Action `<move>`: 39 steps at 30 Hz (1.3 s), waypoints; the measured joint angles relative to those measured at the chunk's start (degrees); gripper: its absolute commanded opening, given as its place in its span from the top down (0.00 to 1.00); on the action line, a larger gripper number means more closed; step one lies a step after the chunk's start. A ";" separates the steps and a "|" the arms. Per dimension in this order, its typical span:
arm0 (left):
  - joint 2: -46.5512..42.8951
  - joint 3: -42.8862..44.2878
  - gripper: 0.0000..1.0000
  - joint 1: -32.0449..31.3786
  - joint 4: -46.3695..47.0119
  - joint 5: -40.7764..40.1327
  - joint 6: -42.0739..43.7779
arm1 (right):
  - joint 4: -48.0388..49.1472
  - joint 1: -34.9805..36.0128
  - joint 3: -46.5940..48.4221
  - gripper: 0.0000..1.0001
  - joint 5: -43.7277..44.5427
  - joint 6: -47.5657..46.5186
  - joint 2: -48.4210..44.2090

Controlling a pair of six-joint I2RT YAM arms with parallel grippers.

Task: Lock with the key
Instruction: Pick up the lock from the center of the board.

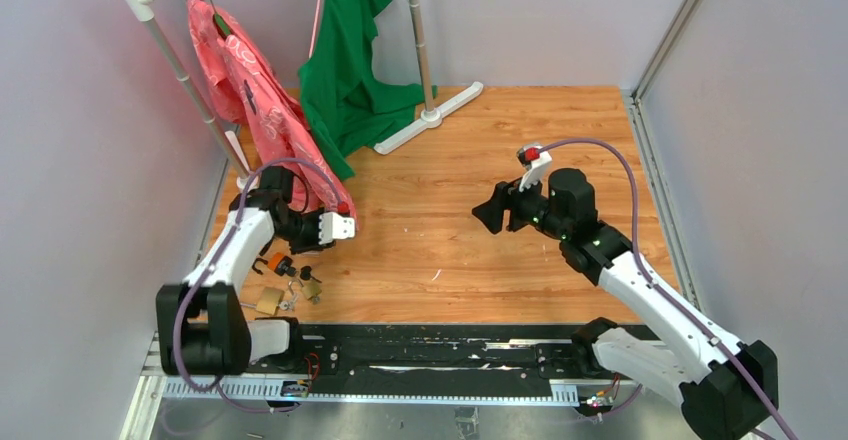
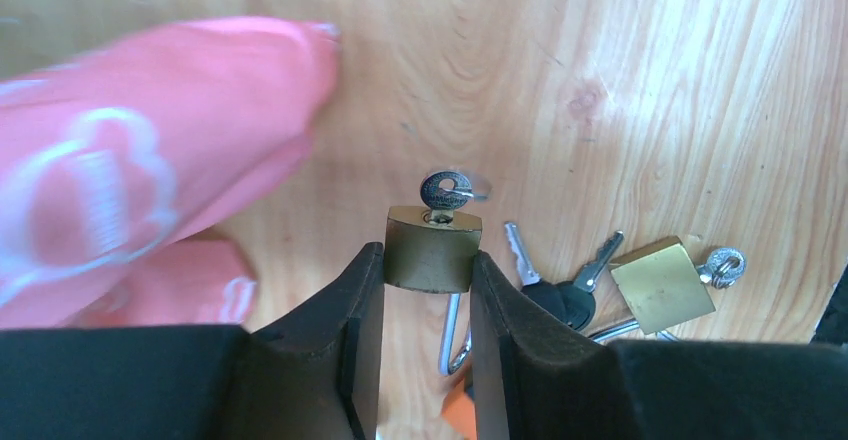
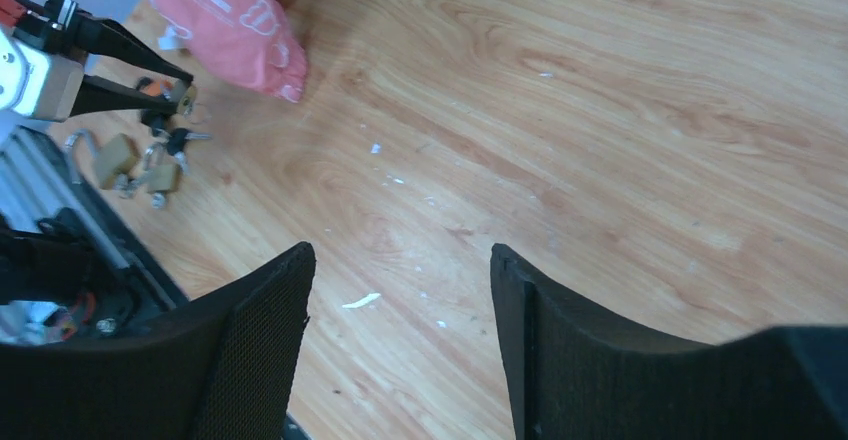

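Wooden table top point(image 1: 480, 250): light planks, grey walls on three sides.

Clothes rack point(image 1: 175, 55): white tubing at the far left, its foot point(image 1: 430, 117) on the wood; carries a pink printed garment point(image 1: 262, 100) and a green garment point(image 1: 345, 70).

Right arm: raised over the table's middle-right. Right gripper point(image 3: 400, 320), jaws spread wide, grasping nothing, bare wood between the fingers.

Left arm: bent low at the near-left, beside the pink garment's hem. Left gripper point(image 2: 425, 305), fingers clamped on both flanks of a brass padlock point(image 2: 432, 250).

Held brass padlock: body upright between the fingers, keyhole face outward, a small silver key point(image 2: 445, 190) seated in it; shackle point(image 2: 452, 340) hangs open behind, toward the wrist.

Second brass padlock point(image 2: 662, 285): lying flat on the wood just right of the gripper, a silver key point(image 2: 722, 265) at its corner.

Loose keys point(image 2: 560, 280): black-headed, between the two padlocks, on the wood.

Third brass padlock point(image 1: 269, 301): near the table's front-left edge, apart from the gripper.
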 measured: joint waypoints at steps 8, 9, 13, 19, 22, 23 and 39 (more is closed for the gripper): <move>-11.39 -0.02 1.00 -4.20 -0.52 3.72 -8.63 | 11.50 11.93 0.24 0.43 0.74 14.03 12.04; -11.52 -0.02 1.00 -4.55 -0.57 3.93 -9.64 | 12.66 13.77 1.01 0.44 0.50 15.56 15.23; -12.48 -0.02 1.00 -6.62 -0.74 4.63 -13.75 | 18.58 18.47 6.34 0.46 -3.89 22.10 28.89; -14.43 0.00 1.00 -8.85 -0.90 5.20 -18.05 | 28.41 21.62 17.86 0.45 -12.13 32.68 47.28; -14.75 0.00 1.00 -9.03 -0.94 5.20 -18.86 | 30.67 22.56 21.51 0.47 -14.19 36.35 52.74; -14.84 0.00 1.00 -9.07 -0.96 5.20 -18.93 | 31.23 22.84 22.60 0.48 -14.73 37.48 54.34; -14.78 0.98 1.00 -9.20 -1.62 4.90 -18.64 | 37.35 23.87 29.03 0.75 -19.10 48.85 64.54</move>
